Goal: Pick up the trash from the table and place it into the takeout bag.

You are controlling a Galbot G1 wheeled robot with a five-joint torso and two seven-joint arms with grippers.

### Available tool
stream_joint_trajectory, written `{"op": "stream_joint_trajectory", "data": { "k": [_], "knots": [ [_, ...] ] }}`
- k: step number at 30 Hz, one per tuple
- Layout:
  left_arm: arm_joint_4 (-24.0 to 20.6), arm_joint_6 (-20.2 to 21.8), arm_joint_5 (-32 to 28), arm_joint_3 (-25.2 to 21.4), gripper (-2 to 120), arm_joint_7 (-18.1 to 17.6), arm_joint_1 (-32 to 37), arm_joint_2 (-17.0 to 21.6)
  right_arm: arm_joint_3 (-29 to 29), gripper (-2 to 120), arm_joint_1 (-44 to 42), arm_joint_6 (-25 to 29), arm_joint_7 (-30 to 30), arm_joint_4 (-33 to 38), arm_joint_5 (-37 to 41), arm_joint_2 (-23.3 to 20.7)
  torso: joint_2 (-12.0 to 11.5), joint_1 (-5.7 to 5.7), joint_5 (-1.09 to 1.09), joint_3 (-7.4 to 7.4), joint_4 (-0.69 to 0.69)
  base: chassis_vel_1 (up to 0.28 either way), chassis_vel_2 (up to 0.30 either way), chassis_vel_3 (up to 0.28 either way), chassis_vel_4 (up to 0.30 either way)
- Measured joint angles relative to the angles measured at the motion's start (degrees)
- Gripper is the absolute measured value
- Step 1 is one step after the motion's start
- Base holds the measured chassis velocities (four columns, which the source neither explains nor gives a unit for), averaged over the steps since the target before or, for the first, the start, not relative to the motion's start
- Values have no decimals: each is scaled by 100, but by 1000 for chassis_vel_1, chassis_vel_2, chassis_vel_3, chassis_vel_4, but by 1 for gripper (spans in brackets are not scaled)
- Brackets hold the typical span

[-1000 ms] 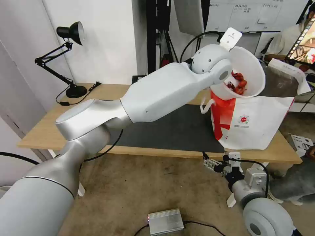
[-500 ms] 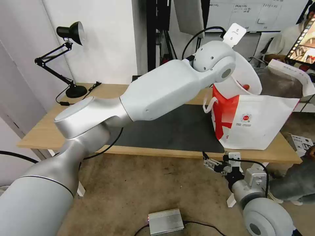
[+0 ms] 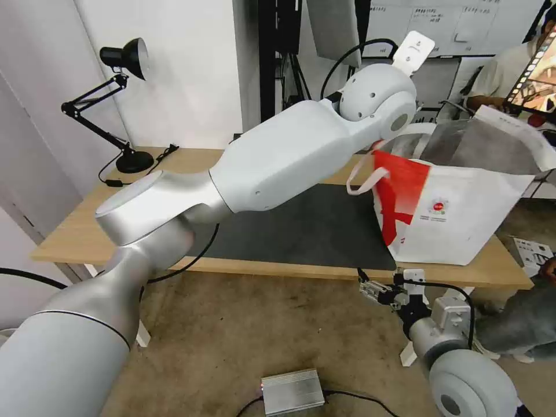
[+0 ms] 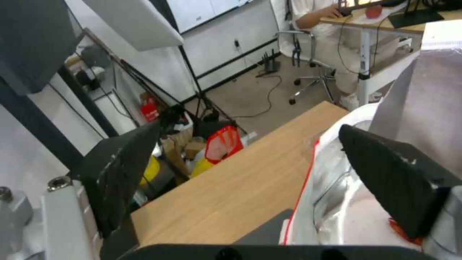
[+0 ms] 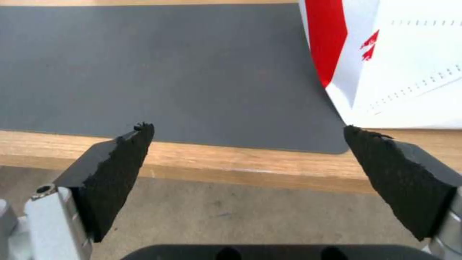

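Observation:
The takeout bag, white and red with foil lining, stands open at the right end of the table. My left arm reaches across to it, wrist above the bag's mouth. In the left wrist view the left gripper is open and holds nothing, one finger hanging over the bag's inside. A white curved surface and a speck of red show down in there. The right gripper waits open below the table's front edge.
A dark grey mat covers the table's middle. A black desk lamp stands at the back left, its cable trailing on the wood. A silver box lies on the floor in front. A person sits behind the bag, far right.
The white bowl of red shells, tilted above the bag a second ago, has sunk into the bag and out of the head view. The bag's near handle has swung out. The right arm is still.

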Motion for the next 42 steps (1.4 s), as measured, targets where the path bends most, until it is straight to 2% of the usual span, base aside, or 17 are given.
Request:
{"op": "stream_joint_trajectory", "data": {
  "k": [2,19,26,28,29,32,42],
  "knots": [
    [-57,0,-82,-50,100,-145,64,5,0,100,-1,0,0,0,0,0,0,0,0,0,0,0,0,0,0],
    [-246,0,-102,-26,100,-206,312,69,0,100,0,0,0,0,0,0,0,0,0,0,-1,0,0,0,0],
    [-574,-1,-134,-80,100,-225,498,493,0,100,0,0,0,0,0,0,1,0,0,0,0,0,0,0,0],
    [-839,-1,-161,-117,100,-226,624,810,0,100,0,0,0,0,0,0,1,0,-2,0,0,0,0,0,0],
    [-839,-1,-161,-117,100,-226,624,810,0,100,0,0,0,0,0,0,1,0,-2,0,0,0,0,0,0],
    [-1172,-1,-231,-233,100,-314,809,1161,0,100,0,0,0,0,0,0,1,0,-2,0,2,0,0,0,0],
    [-1926,-1,-251,-596,100,-329,1333,1761,0,100,0,0,0,0,0,0,1,0,-2,0,0,0,0,0,0]
  ]
}}
